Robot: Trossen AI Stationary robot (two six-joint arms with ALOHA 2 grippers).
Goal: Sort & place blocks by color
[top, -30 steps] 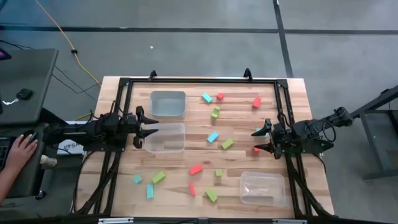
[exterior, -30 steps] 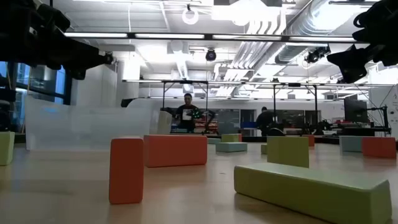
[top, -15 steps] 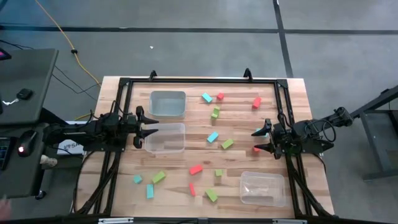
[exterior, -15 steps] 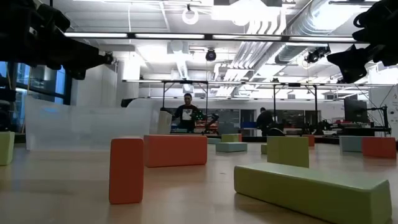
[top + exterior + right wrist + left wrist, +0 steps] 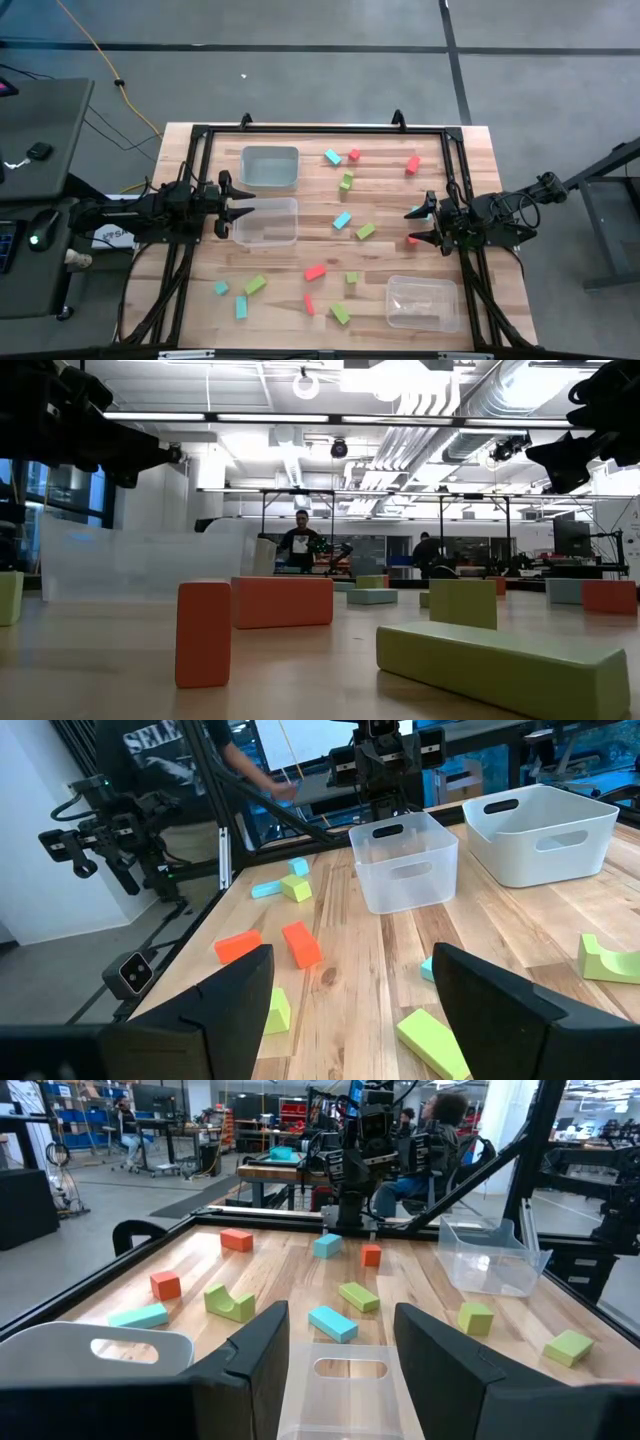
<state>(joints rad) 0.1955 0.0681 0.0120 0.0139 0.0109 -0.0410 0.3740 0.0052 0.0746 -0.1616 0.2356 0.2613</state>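
Several small blocks in cyan, lime green and red-orange lie flat and scattered on the wooden table, among them a cyan one, a green one and a red one. My left gripper hangs open and level at the table's left side, with its fingers above the left rim of a clear bin. At the right side, my right gripper is open and level, with a cyan block and a red block lying just beside it.
Three bins stand on the table: one at the far left, one at mid left under my left gripper, and one at the near right. A black frame runs round the table. People stand in the room beyond.
Both arms have kept still and no block has moved. A person's hand on the desk left of the table has drawn back out of view.
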